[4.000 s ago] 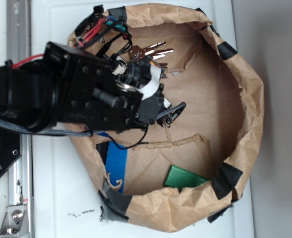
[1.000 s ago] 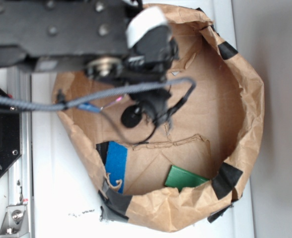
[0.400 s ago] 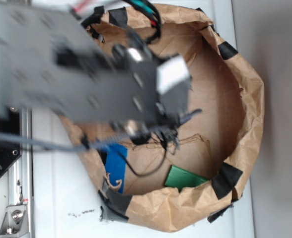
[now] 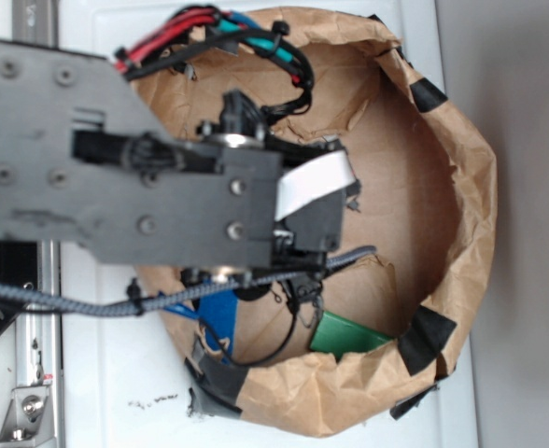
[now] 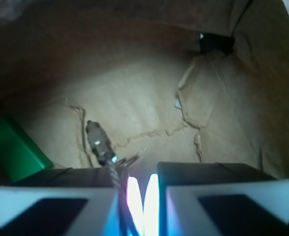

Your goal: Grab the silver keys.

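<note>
Silvery metal shows in the wrist view only: the end of the robot's own braided cable, a short shiny barrel, sticks out at about 7 o'clock, touching the inner edge of one white pad. A bright glint fills the slit between the pads. The bunch of silver keys is hidden.

Gripper (image 5: pixel 143 183): pads drawn nearly together with only that narrow slit between them. Judged to be pinching the keys, though the contact itself is out of sight. Keys appear clear of the brown floor of the paper bag (image 4: pixel 461 187), but this is not certain.

Handling, as a judgement: light, hard, slick metal. Loose on the ring, so the bunch will swing and may pivot or slide out of a shallow pinch. Best hold is across the stacked flat blades or the ring, deep in the pads, not on the thin long key.

Green card (image 5: pixel 14 150) lies at 9 o'clock in the wrist view, apart from the keys. From outside, the arm (image 4: pixel 116 177) covers the bag's middle. The blue card (image 4: pixel 220 306) sits at 7 o'clock, partly hidden. Black tape (image 4: pixel 427 336) patches the rim. White surface (image 4: pixel 97 373) beneath.
</note>
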You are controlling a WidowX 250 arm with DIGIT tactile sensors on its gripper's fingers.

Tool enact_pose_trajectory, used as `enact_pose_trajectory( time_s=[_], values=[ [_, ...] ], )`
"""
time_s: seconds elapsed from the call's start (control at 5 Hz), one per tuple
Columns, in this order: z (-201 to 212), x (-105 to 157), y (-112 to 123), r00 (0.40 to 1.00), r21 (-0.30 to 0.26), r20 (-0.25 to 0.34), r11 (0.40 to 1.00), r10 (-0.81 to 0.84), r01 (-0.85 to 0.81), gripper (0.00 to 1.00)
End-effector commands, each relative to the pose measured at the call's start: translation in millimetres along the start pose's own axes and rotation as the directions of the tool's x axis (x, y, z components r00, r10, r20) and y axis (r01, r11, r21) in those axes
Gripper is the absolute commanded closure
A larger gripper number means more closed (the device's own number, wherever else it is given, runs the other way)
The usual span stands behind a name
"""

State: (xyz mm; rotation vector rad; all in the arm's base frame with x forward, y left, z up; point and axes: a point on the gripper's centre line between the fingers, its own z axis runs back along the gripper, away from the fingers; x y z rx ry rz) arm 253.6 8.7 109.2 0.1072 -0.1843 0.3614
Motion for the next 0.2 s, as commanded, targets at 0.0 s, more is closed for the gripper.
enact_pose_trajectory(
  time_s=[0.0],
  values=[
    [9.7,18.4,13.2,0.998,-0.010,0.047,0.999,0.041,-0.041,1.00]
  ],
)
